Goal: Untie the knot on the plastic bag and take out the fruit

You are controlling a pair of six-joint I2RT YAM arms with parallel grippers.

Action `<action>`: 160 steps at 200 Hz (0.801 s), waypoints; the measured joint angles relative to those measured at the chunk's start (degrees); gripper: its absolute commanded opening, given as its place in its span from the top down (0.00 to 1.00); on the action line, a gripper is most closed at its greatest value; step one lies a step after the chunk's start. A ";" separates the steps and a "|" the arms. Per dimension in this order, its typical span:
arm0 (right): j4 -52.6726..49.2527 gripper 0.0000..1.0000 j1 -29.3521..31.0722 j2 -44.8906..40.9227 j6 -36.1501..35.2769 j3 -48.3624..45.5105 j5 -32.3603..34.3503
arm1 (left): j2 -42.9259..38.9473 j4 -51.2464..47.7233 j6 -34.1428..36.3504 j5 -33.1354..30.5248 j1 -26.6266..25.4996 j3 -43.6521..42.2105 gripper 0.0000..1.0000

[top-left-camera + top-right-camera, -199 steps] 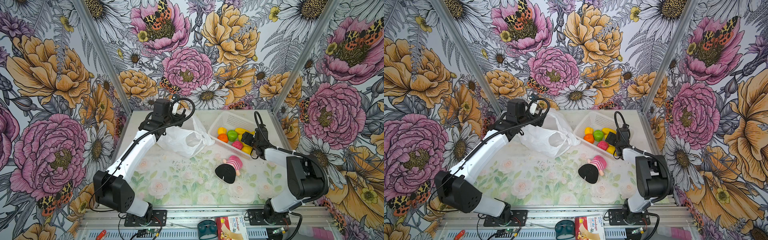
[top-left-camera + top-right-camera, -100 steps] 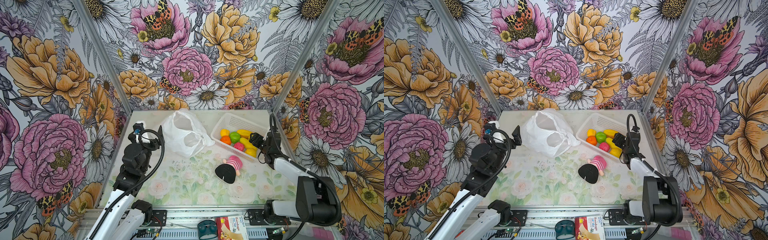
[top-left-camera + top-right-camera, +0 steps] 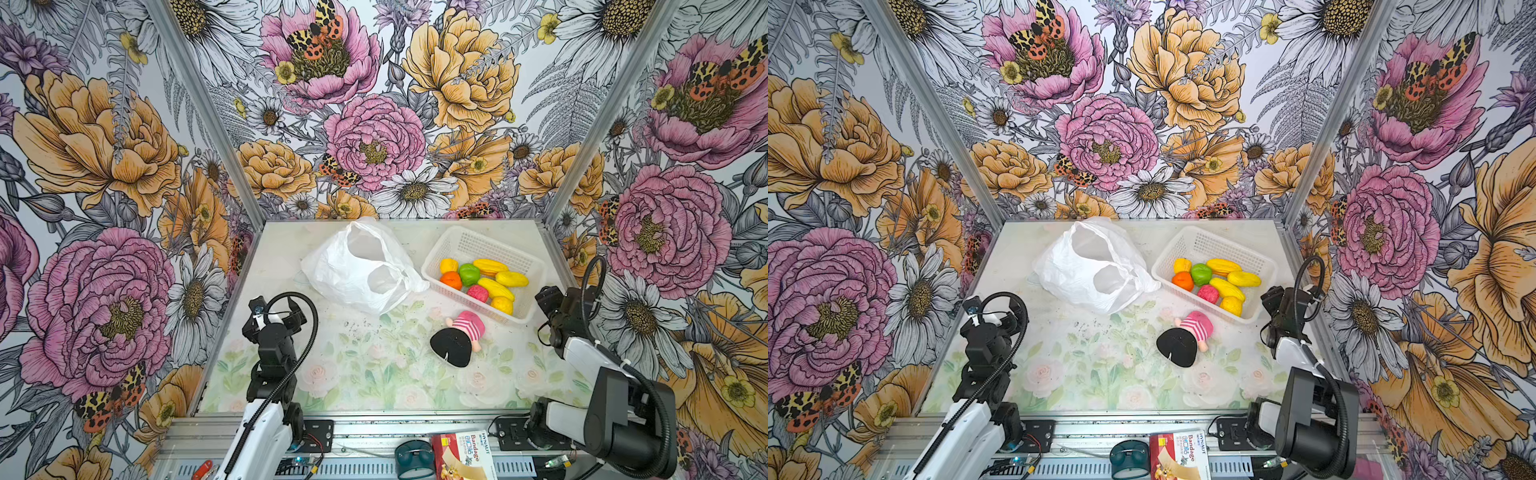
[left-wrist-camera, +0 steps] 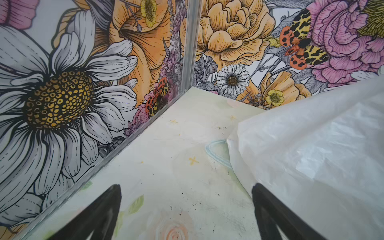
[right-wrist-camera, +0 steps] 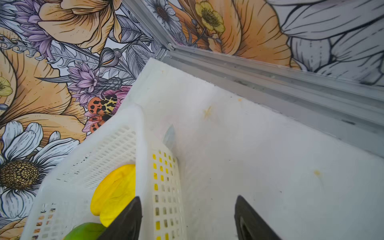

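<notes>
The floral-printed table [image 3: 374, 374] carried everything. Its biggest load was the plastic bag [image 3: 357, 270], slumped at the back centre in both top views [image 3: 1088, 270]. Its long axis ran on a slant from the back wall down toward the front right, and its two loop handles gaped upward as open holes, with a loose tip pointing at the basket. That white perforated basket [image 3: 484, 243] sat at the back right, apart from the bag, its long sides slanting the same way. In front of it lay the doll [image 3: 459, 340] – black hair toward the front edge, pink-striped body toward the basket. The left gripper [image 3: 276, 311] hung front left, just short of the bag, fingers spread wide on nothing [image 4: 186, 187]. The right gripper [image 3: 548, 296] stood beside the basket's right corner with its fingers apart and empty [image 5: 188, 198]. The fruit [image 3: 484, 278] lay clustered in the basket's nearer half – the yellow oblong ones lengthwise toward the right wall.
</notes>
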 measured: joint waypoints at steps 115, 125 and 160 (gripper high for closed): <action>2.25 0.37 7.91 16.50 -3.13 10.16 -15.37 | 28.83 14.19 0.87 6.69 2.47 5.66 0.01; 1.01 0.37 9.11 18.03 -3.80 12.22 -16.00 | 31.43 15.02 1.03 6.73 2.47 7.43 0.01; -3.54 0.37 13.77 21.42 -6.16 18.67 -16.35 | 37.81 19.43 3.17 7.82 1.73 10.64 0.01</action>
